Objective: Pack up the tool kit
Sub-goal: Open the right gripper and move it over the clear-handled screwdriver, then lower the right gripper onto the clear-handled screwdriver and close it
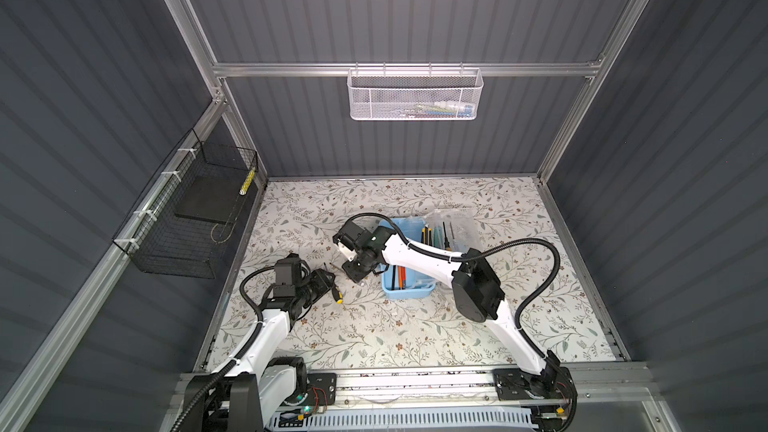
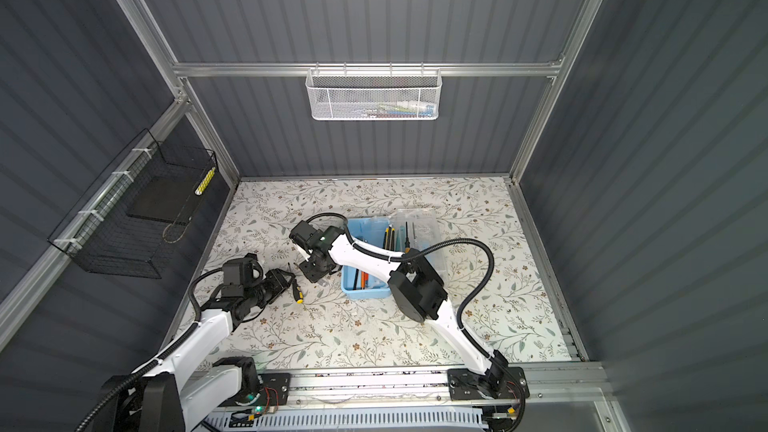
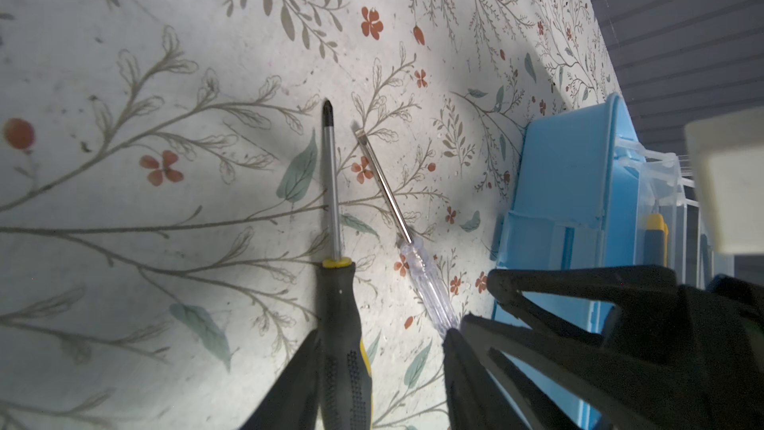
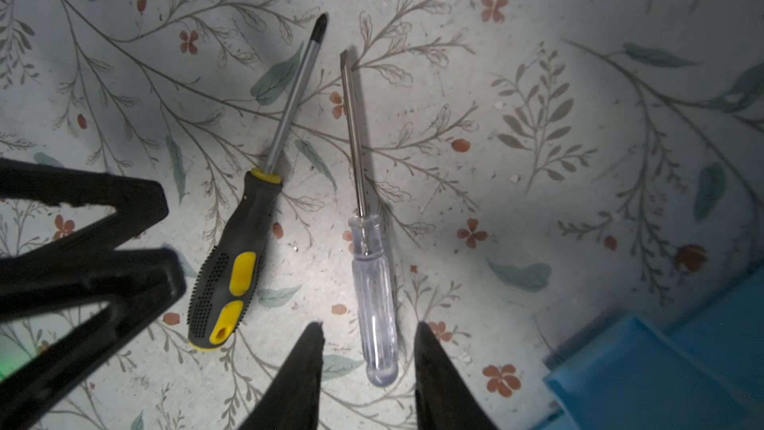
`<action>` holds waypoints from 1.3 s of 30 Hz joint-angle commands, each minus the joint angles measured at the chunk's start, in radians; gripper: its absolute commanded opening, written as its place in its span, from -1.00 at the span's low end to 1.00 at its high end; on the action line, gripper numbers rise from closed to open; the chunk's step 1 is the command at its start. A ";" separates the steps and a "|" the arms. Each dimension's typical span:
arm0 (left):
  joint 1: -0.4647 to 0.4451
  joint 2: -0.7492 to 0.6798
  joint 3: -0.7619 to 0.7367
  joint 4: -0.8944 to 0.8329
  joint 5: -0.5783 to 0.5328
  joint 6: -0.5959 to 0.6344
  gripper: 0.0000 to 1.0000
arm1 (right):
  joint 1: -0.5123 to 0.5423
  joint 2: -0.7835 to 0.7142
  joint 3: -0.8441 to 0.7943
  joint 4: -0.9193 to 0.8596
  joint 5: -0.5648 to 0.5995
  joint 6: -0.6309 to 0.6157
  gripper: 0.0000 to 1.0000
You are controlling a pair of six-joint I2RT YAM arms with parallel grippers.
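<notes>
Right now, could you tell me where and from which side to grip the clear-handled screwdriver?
Probably grip the clear-handled screwdriver across its thick handle, from above: it lies flat on the table; its thin shaft offers little hold. The right gripper hangs open astride that handle.

This is a robotics lab test cell. Grey ribbed wall panels (image 1: 415,14) close in the bench on three sides, held by a bare aluminium profile frame (image 1: 291,69). The left arm (image 1: 266,338) and right arm (image 1: 511,338) are bolted to a metal rail (image 1: 415,380) in front, with exposed wiring (image 1: 320,398) beside it. A floral sheet (image 1: 374,334) covers the tabletop. A white mesh basket (image 1: 415,95) and a black wire basket (image 1: 187,218) hang from the frame.
</notes>
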 commanded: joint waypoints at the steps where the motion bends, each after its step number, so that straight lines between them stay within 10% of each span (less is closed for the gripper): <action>1: 0.006 0.009 -0.010 0.017 0.021 0.002 -0.03 | 0.008 0.036 0.038 -0.033 0.011 -0.020 -0.23; 39: 0.006 0.001 -0.025 0.019 -0.004 0.009 -0.03 | 0.026 0.157 0.126 -0.098 0.036 -0.010 -0.36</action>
